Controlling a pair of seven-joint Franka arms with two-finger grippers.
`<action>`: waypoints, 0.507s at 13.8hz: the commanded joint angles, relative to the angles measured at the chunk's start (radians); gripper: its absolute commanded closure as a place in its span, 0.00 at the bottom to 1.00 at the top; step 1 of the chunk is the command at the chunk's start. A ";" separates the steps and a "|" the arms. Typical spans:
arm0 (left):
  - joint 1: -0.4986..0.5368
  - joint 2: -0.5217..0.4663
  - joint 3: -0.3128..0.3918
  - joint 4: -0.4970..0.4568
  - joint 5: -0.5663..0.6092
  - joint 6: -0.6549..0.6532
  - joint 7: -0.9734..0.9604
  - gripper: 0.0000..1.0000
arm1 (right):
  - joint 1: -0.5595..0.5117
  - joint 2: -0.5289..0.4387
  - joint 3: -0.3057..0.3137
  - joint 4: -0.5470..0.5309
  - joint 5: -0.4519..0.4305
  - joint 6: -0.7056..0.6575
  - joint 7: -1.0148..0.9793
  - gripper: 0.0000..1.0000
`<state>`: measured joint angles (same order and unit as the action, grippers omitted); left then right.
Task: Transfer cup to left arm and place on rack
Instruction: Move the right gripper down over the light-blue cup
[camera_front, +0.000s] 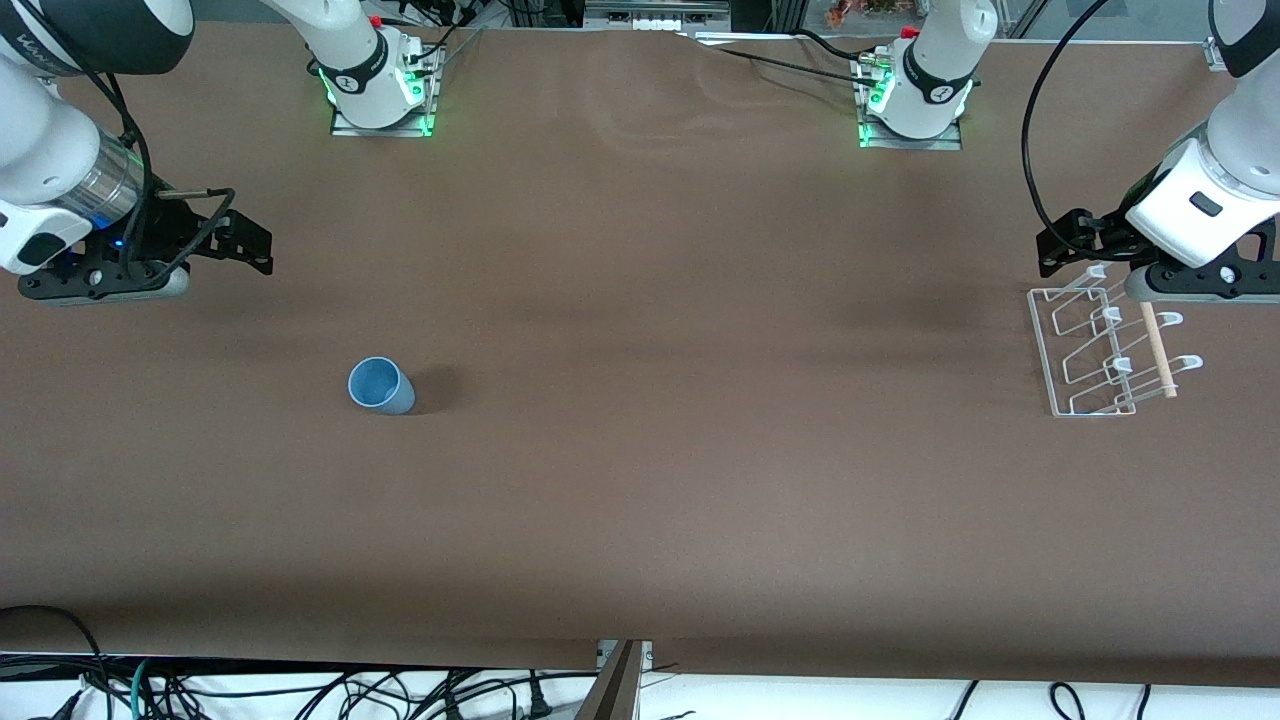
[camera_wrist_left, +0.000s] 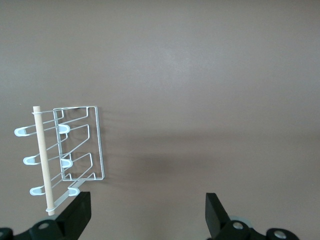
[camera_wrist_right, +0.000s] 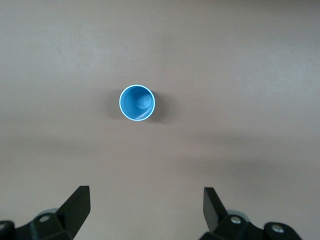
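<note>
The right gripper (camera_front: 235, 240) is hovering released, well apart from the upright, empty cup (camera_front: 381, 386) standing on the tabletop (camera_front: 640, 480). The left gripper (camera_front: 1075, 240) is hanging released over the rack (camera_front: 1085, 350), well apart from the cup.

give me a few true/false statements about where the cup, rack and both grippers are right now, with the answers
1. The cup stands upright on the table, mouth up. True.
2. The right gripper is shut on the cup. False: it is open and empty, up in the air at the right arm's end of the table, apart from the cup.
3. The rack sits at the left arm's end of the table. True.
4. The cup already hangs on the rack. False: the rack's hooks are bare and the cup is toward the right arm's end.
5. The left gripper is open and holds nothing, by the rack. True.
</note>
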<state>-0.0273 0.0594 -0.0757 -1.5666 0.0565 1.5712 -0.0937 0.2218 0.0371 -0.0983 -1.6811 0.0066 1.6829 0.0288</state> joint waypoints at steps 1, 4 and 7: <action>0.003 -0.009 -0.001 -0.004 -0.018 0.003 0.008 0.00 | -0.007 -0.006 0.000 0.012 0.004 -0.028 -0.015 0.01; 0.003 -0.009 0.001 -0.004 -0.020 0.003 0.008 0.00 | -0.007 -0.003 -0.001 0.012 0.012 -0.019 -0.006 0.00; 0.003 -0.009 0.001 -0.004 -0.018 0.001 0.008 0.00 | -0.007 0.000 0.000 0.008 0.004 -0.015 0.005 0.00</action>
<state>-0.0273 0.0594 -0.0757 -1.5666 0.0565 1.5712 -0.0937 0.2218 0.0373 -0.1020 -1.6810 0.0066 1.6753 0.0295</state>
